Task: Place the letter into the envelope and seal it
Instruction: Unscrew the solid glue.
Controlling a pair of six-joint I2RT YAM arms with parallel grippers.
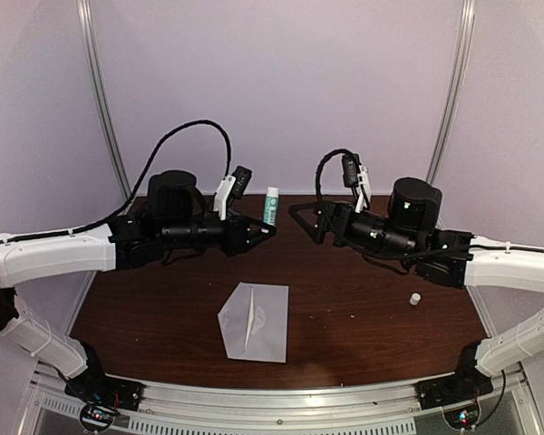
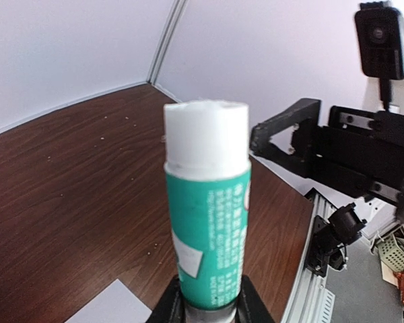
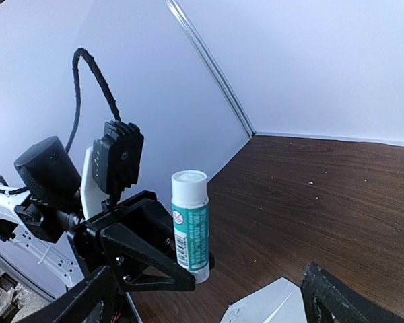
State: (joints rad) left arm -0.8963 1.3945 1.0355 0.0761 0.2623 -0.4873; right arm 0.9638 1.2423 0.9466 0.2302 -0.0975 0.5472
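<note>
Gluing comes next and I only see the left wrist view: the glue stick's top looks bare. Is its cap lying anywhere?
Observer: A small white cap lies on the table, well to the right of the envelope.
Operator: Is that open?
Observer: Yes, its flap lies open, pointing left.
Operator: Right pincer?
Observer: The right pincer is open and empty, facing the glue stick.

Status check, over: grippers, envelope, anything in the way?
Left gripper shut on glue stick, upright. Right gripper open beside it. Envelope flat, flap open; letter not seen. Small white cap loose, right side.
</note>
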